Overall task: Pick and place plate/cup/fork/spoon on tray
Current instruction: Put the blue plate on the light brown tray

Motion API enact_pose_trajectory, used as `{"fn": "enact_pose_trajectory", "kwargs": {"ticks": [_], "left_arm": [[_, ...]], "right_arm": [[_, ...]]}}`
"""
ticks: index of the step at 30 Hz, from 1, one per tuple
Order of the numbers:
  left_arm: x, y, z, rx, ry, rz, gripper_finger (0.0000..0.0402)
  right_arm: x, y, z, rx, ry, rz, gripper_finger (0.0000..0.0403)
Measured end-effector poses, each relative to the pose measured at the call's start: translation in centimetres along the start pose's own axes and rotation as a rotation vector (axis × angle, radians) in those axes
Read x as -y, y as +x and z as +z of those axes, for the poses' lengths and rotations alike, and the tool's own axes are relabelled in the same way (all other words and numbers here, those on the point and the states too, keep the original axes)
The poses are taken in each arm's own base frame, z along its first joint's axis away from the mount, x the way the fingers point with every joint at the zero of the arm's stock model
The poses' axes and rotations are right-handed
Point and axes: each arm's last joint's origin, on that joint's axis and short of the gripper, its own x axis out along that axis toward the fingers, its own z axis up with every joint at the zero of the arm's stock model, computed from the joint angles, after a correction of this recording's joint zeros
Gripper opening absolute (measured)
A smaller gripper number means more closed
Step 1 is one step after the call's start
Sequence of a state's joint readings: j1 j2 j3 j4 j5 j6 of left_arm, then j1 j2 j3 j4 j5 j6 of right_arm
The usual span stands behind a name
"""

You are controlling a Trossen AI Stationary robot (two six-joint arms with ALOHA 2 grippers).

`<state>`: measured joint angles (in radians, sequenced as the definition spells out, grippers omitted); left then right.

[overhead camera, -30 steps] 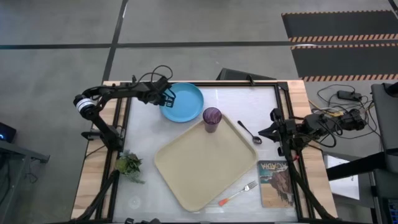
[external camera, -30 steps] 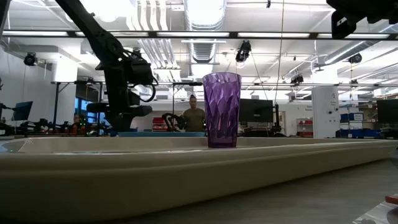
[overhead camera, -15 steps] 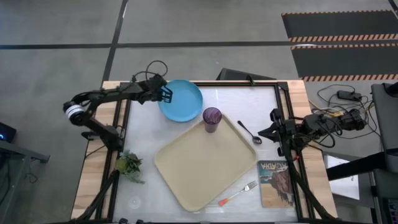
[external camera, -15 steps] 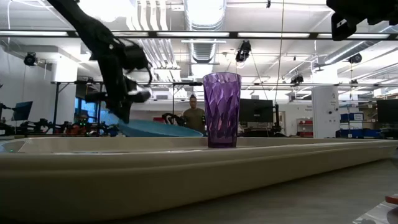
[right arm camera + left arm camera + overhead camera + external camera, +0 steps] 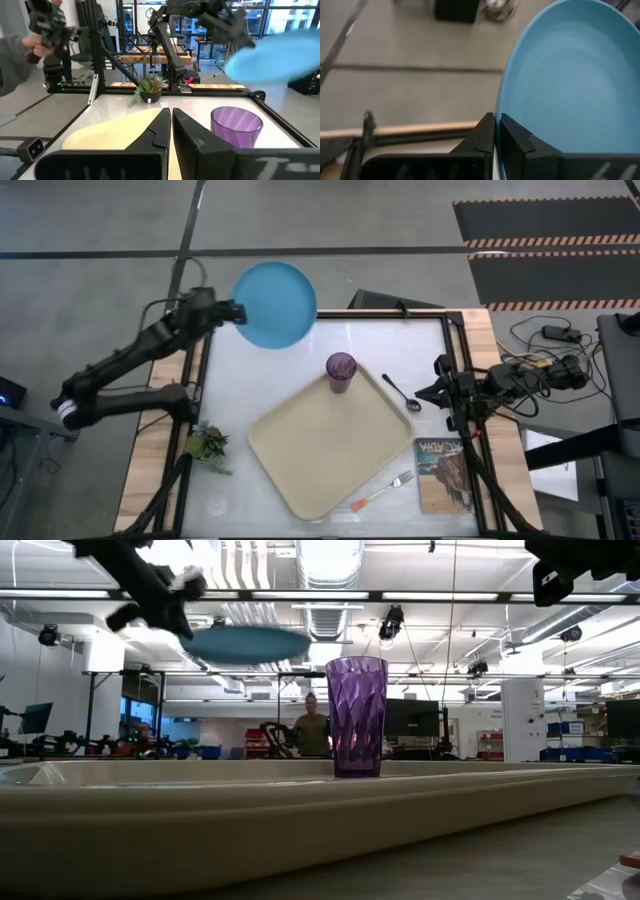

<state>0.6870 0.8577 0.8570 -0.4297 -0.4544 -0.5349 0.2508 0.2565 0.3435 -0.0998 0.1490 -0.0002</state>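
My left gripper [image 5: 232, 312] is shut on the round light-blue plate [image 5: 276, 304], high above the table's far left corner. The plate also shows in the low view [image 5: 246, 643] and in the right wrist view [image 5: 280, 59]. The purple cup [image 5: 341, 371] stands upright on the far corner of the beige tray [image 5: 300, 450]. The dark spoon [image 5: 400, 392] lies on the table to the right of the tray. The orange-handled fork [image 5: 384, 491] lies on the table by the tray's near right edge. My right gripper [image 5: 438, 392] is shut and empty at the table's right edge. My left gripper pinches the plate's rim [image 5: 498, 112] between its two fingers, on the plate's left side. One finger lies on the plate's inner face, the other on its underside. The fingers come about level from the table's left. The plate is lifted clear and roughly level.
A printed book [image 5: 443, 473] lies at the near right. A small green plant [image 5: 207, 444] stands at the near left. Bare table lies between the tray and the far edge. A person stands in the room beyond the table [image 5: 313, 728].
My left gripper has risen and gone toward the table's far left corner with the plate. The plate lay on the table, then tipped up at its left edge, and is now lifted clear, high above the table.
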Motion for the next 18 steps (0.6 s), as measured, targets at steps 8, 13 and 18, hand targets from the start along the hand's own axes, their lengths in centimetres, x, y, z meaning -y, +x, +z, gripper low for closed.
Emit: {"fn": "enact_pose_trajectory", "kwargs": {"ticks": [8,13,18], "left_arm": [[-0.9,-6.6,1.2,0.093,-0.102,-0.323,0.0000],[0.2,-8.4,1.0,0.034,-0.134,-0.578,0.0000],[2.7,-8.7,-0.5,-0.086,-0.086,-0.721,0.0000]], "right_arm": [[0.0,0.0,0.0,0.000,-0.013,0.000,0.0009],[0.0,0.0,0.0,0.000,-0.018,-0.001,0.0009],[0.0,0.0,0.0,0.000,-0.012,-0.001,0.0009]]}}
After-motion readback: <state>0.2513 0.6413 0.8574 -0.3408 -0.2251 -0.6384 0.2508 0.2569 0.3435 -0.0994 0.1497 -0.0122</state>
